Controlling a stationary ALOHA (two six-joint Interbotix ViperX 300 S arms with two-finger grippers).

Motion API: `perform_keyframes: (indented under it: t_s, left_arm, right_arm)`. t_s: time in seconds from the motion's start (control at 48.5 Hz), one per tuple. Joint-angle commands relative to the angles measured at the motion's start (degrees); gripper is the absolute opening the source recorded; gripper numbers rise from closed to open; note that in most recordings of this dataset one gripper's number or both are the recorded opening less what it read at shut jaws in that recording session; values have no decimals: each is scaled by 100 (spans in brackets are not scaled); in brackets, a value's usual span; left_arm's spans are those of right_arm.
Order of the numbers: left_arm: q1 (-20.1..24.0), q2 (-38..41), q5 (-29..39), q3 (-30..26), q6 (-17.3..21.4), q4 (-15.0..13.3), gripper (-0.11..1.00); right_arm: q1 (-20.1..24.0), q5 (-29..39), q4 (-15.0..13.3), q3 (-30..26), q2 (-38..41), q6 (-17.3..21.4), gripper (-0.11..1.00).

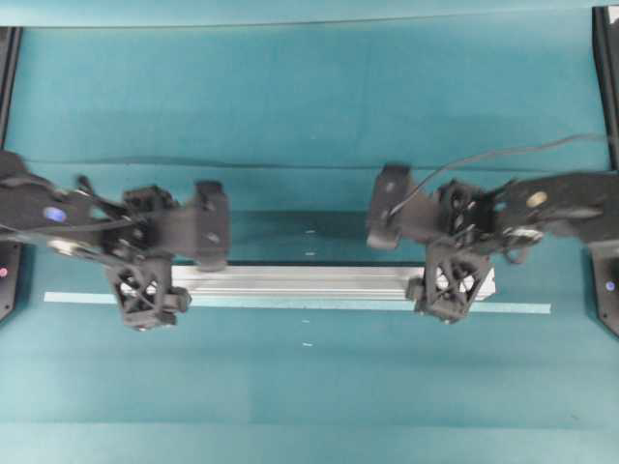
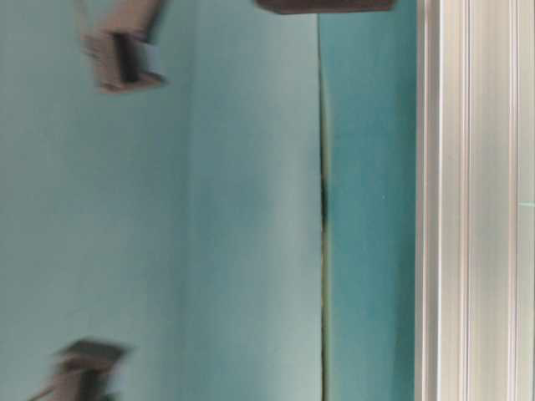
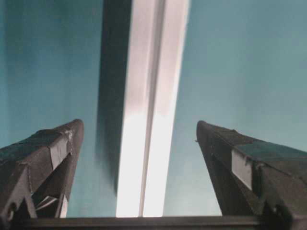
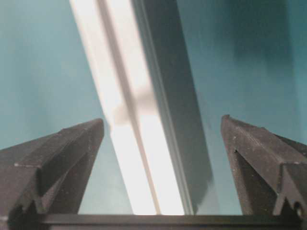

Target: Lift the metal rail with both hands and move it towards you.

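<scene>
Both grippers spread wide over the metal rail, nothing gripped

The left gripper (image 1: pixel 179 256) reaches in from the left edge of the overhead view and the right gripper (image 1: pixel 426 253) from the right edge, each angled down at the table (image 1: pixel 309 106). The metal rail (image 1: pixel 300 281) lies flat on the teal surface, running left to right, with one gripper over each end. In both wrist views the rail (image 3: pixel 148 110) (image 4: pixel 139 143) runs between the black fingers (image 3: pixel 45 158) (image 4: pixel 57 158) with teal showing on either side, so the jaws stand apart and touch nothing. A thin pale strip (image 1: pixel 522 308) lies alongside the rail's near edge. No readable writing or labels show.
</scene>
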Motion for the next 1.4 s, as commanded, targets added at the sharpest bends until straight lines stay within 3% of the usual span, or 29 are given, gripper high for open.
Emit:
perform_keyframes:
  t_s: [0.0, 0.268, 0.598, 0.991, 1.383]
  left_arm:
    - [-26, -475, -26, -79, 18, 0, 94]
    - [-26, -1661, -255, 53, 18, 0, 94]
    - [-35, -2927, -1652, 527, 9, 0, 94]
    - [-35, -3560, -1846, 615, 0, 0, 93]
    - [-35, -3771, -1925, 615, -44, 0, 93]
  right_arm:
    - [-35, -70, -9, -70, -396, 0, 99]
    - [-70, -721, -18, 220, -1494, -70, 99]
    - [-62, -2320, -9, 932, -2848, -35, 99]
    - [-62, -2171, -9, 1116, -4034, -35, 99]
    - [-70, -2232, -9, 1169, -4412, -26, 99]
